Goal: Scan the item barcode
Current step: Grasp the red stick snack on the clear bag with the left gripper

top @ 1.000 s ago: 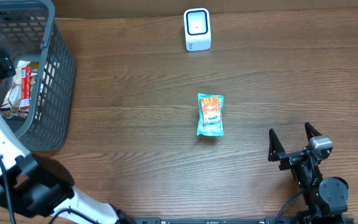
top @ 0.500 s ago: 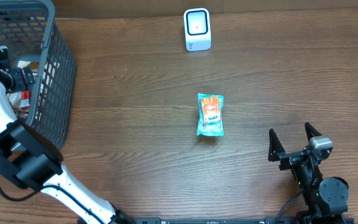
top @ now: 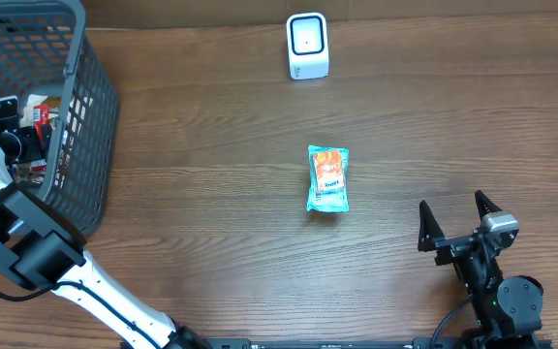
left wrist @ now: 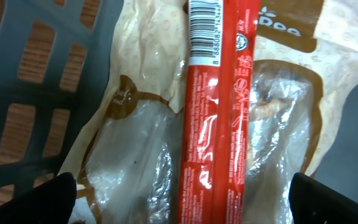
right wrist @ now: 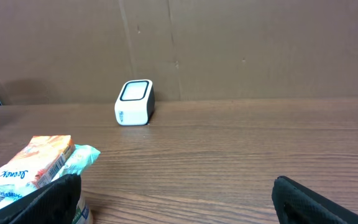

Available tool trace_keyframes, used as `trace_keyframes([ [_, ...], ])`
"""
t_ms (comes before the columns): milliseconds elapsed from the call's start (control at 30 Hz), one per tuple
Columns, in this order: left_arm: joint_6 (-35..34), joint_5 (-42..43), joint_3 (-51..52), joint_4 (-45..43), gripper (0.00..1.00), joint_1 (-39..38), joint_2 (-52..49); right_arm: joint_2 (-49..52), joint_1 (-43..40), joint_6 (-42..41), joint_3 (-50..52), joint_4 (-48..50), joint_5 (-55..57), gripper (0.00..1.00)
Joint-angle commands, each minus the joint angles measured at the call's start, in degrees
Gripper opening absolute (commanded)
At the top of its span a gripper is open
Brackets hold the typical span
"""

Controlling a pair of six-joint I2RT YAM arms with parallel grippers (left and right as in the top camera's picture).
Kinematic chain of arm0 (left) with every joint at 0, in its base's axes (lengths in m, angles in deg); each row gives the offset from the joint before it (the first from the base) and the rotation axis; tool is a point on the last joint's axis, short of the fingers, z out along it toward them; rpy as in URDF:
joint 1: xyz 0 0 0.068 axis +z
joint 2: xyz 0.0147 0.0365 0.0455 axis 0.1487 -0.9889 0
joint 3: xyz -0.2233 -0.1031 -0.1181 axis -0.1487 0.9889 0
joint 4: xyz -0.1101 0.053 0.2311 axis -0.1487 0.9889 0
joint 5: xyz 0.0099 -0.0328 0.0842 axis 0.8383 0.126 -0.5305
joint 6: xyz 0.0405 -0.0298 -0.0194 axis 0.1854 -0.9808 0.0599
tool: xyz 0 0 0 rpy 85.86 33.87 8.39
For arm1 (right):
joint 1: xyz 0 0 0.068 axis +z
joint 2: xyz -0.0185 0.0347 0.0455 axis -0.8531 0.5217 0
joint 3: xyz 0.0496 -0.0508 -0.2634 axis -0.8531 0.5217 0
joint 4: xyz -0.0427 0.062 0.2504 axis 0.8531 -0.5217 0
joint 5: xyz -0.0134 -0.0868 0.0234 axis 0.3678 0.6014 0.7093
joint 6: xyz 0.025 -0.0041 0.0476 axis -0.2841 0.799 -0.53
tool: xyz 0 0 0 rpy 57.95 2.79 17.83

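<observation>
The left gripper (left wrist: 184, 202) gapes over a glossy red stick packet (left wrist: 213, 124) in the mesh basket (top: 85, 116); the right gripper (top: 451, 208) is likewise spread wide. A crinkly teal pouch (top: 327, 179) lies flat.

I see the snack packet (top: 328, 179) lying in the middle of the counter (top: 211, 213). The scanner (top: 307, 46) stands behind it, slightly left, well apart. The basket (top: 85, 145) sits far to the packet's left, at the counter's edge; in it a stick pack (left wrist: 219, 124) lies on top of a bag (left wrist: 129, 143).
</observation>
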Motion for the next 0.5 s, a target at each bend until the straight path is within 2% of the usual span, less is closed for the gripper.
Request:
trace_keyframes([
  [0, 0.72, 2.49, 0.79, -0.02, 1.0, 0.15, -0.81, -0.61, -0.15, 0.04, 0.57, 0.39, 0.61, 1.0],
  [133, 0.44, 2.47, 1.97, 0.17, 1.0, 0.11, -0.81, -0.61, -0.15, 0.04, 0.57, 0.42, 0.61, 1.0],
  [467, -0.42, 2.43, 7.67, 2.29, 0.92, 0.09, -0.79, -0.61, -0.15, 0.07, 0.57, 0.39, 0.61, 1.0],
])
